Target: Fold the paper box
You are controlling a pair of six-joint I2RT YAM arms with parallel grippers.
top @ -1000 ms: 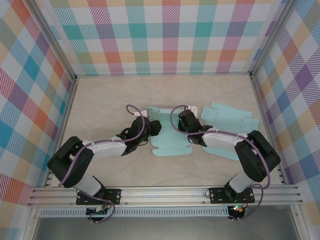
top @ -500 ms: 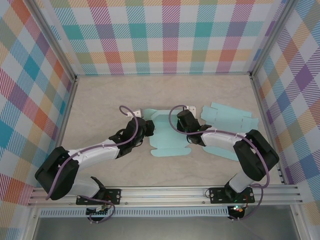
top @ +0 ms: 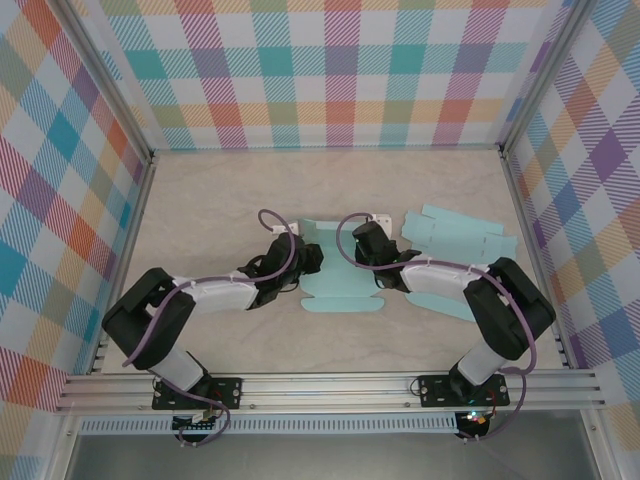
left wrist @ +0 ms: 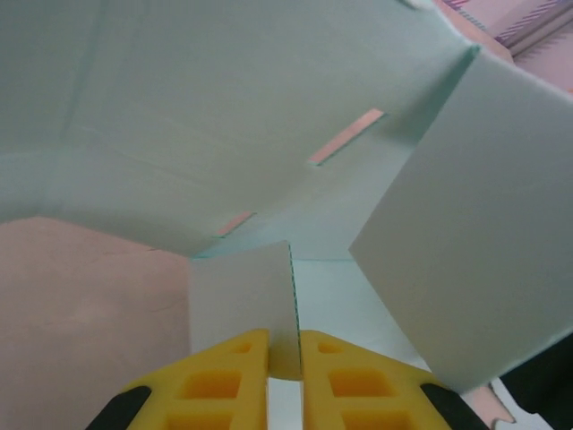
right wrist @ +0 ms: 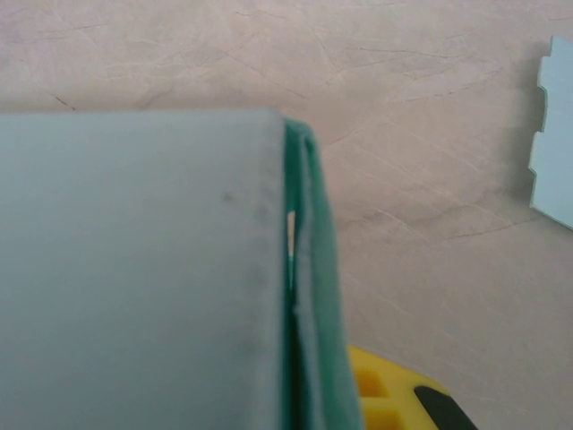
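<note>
Plaid walls (top: 340, 80) ring the table (top: 200, 195). The half-folded box (top: 340, 290) lies between the grippers, a spare sheet (top: 465, 240) right of the right gripper (top: 368, 240), whose grip I cannot tell. Left gripper (left wrist: 285, 349), now nudged rightward, pinches a box flap.

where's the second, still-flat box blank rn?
In the top view the flat blank lies right of centre on the table, beyond the right arm, right of the paper box.

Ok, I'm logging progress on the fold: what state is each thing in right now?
Box: partly folded, sides raised, near end flat.
Left gripper: shut on the box.
Right gripper: at the box's right side; grip hidden.
Spare blank: flat, unfolded.
</note>
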